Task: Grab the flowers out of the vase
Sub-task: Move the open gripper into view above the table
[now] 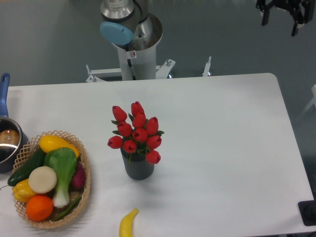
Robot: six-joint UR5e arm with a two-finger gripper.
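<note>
The flowers [136, 132] stand upright in the vase [138, 168] near the middle of the table [222, 148], red buds bunched above the dark ribbed cylinder. A wicker basket [84, 185] of vegetables sits well to one side, a banana [128, 224] near the front edge. The gripper [285, 17] hangs far off at the top corner, fingers spread apart and holding nothing. By my reckoning the approach hasn't begun; it must travel over the buds and descend around the stems.

We are seeing a white table [227, 148] standing on a grey-blue floor [49, 39], with even light falling across both.
</note>
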